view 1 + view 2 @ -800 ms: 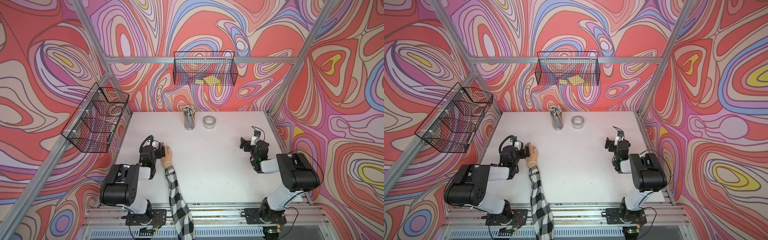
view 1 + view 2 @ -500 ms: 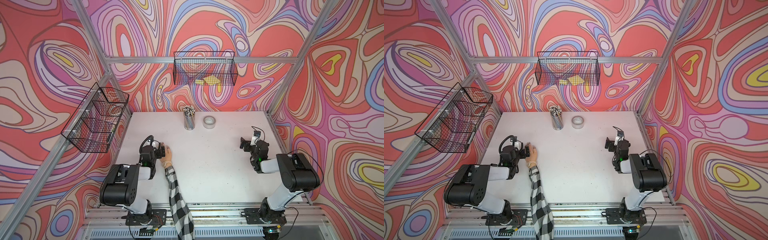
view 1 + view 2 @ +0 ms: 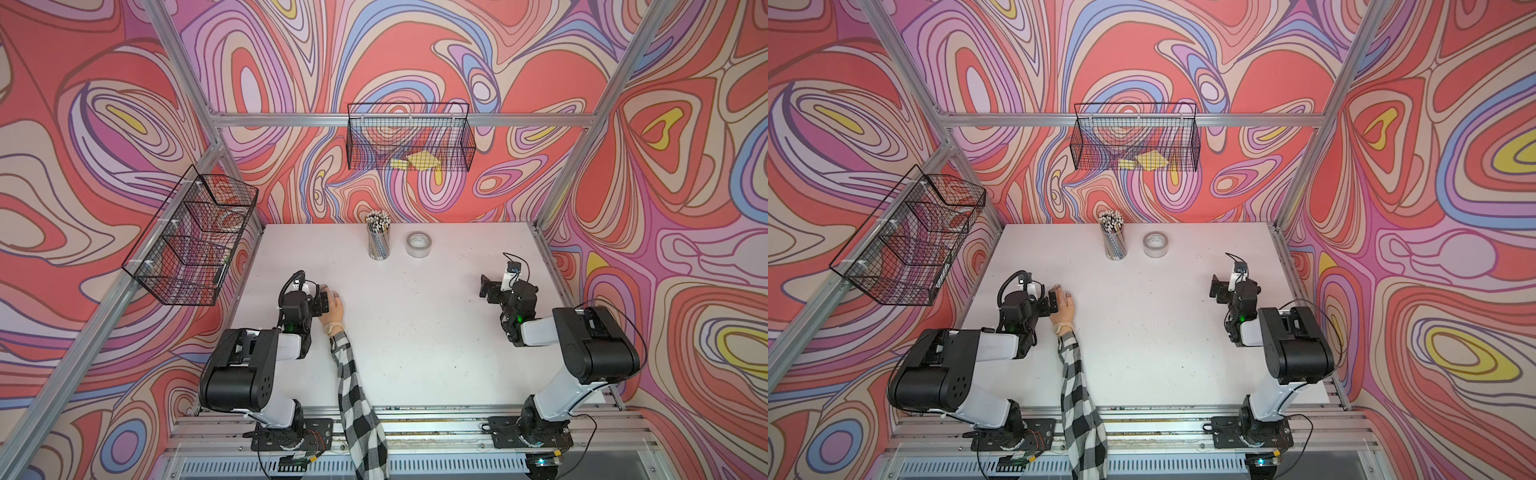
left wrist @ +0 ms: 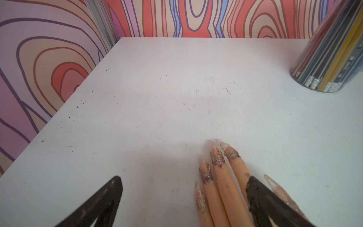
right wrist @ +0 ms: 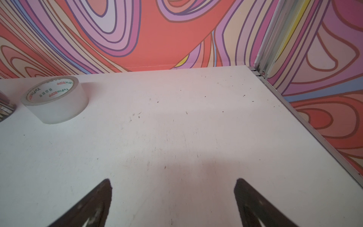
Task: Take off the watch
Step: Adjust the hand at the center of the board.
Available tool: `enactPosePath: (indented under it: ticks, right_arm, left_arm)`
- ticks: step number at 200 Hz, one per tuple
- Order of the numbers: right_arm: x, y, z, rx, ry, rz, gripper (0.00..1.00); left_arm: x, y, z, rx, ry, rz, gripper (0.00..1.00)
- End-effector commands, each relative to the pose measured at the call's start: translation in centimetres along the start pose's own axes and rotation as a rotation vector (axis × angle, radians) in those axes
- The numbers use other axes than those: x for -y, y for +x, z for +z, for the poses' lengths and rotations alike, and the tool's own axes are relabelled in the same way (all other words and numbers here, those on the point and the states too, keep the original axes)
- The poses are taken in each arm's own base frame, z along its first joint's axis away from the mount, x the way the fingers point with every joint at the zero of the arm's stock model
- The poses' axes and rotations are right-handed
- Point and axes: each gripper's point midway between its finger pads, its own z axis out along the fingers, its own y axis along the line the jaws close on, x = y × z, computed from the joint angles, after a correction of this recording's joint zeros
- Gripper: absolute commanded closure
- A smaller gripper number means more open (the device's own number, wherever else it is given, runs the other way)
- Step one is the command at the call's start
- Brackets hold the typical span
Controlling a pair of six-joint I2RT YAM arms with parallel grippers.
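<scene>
The watch point(image 3: 331, 328) is not yet off. It sits strapped round the wrist of the mannequin hand point(image 3: 336, 309), between the palm and the plaid sleeve point(image 3: 353, 386), and the hand lies flat on the table point(image 3: 415, 332).

The step in hand looks like the approach, with neither of the 2 grippers on the strap. The left gripper point(image 3: 324, 300) is at the far end of the hand, by the fingers point(image 4: 223, 186), with its jaws wide apart. In the left wrist view 1 jaw crosses over the fingers and the other stands off over bare table. Whether that jaw actually touches them cannot be told. The right gripper point(image 3: 487, 286) hangs well apart on the other side of the table, also spread wide and holding nothing – its wrist view shows only table between the jaws.

The next move probably calls for steadying the hand with the left gripper. The right one could then cross to the wrist and find the buckle end. The strap is narrow and lies close to the wrist, so a fine pinch seems needed.
</scene>
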Motion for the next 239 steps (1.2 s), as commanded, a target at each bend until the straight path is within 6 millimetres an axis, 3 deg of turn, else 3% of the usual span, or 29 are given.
enactPosePath:
  ticks: [1, 28, 33, 43, 72, 96, 133, 174, 207, 239]
  right_arm:
    - [0.5, -0.9, -0.5, 0.029, 0.025, 0.003, 0.02]
    - [1.5, -3.1, -2.6, 0.047, 0.078, 0.040, 0.02]
    - [1.7, -3.4, -2.9, 0.031, 0.090, 0.061, 0.02]
    - [2.2, -4.2, -3.4, -0.009, 0.122, 0.127, 0.02]
    - [4.7, -4.2, -4.7, -0.210, 0.328, 0.379, 0.02]
    - [3.8, -4.4, -4.3, -0.319, 0.305, 0.390, 0.02]
    - [-0.4, -3.6, -4.2, -0.396, 0.072, 0.443, 0.02]
    - [-4.5, -2.2, -5.0, -0.465, -0.128, 0.511, 0.11]
    - [-8.0, -1.2, -6.4, -0.511, -0.214, 0.511, 0.12]
    - [-11.1, -0.5, -7.8, -0.529, -0.260, 0.470, 0.12]
  left_arm:
    - [-0.3, -1.5, -0.3, 0.053, -0.007, -0.008, 0.01]
    - [-3.1, -4.0, -1.6, -0.024, -0.167, -0.064, 0.01]
    - [-3.4, -5.4, -1.6, -0.039, -0.194, -0.094, 0.01]
    - [-3.3, -6.2, -1.7, -0.115, -0.202, -0.126, 0.01]
    - [-2.4, -5.3, -3.1, -0.305, -0.220, -0.282, 0.01]
    - [-0.4, -4.6, -5.7, -0.344, -0.207, -0.301, 0.01]
    - [1.0, -1.5, -10.8, -0.489, -0.255, -0.320, 0.00]
    - [2.3, 1.9, -15.3, -0.601, -0.263, -0.326, 0.01]
    - [4.6, 4.8, -16.7, -0.695, -0.221, -0.343, 0.01]
    - [7.2, 6.7, -16.4, -0.731, -0.158, -0.343, 0.01]
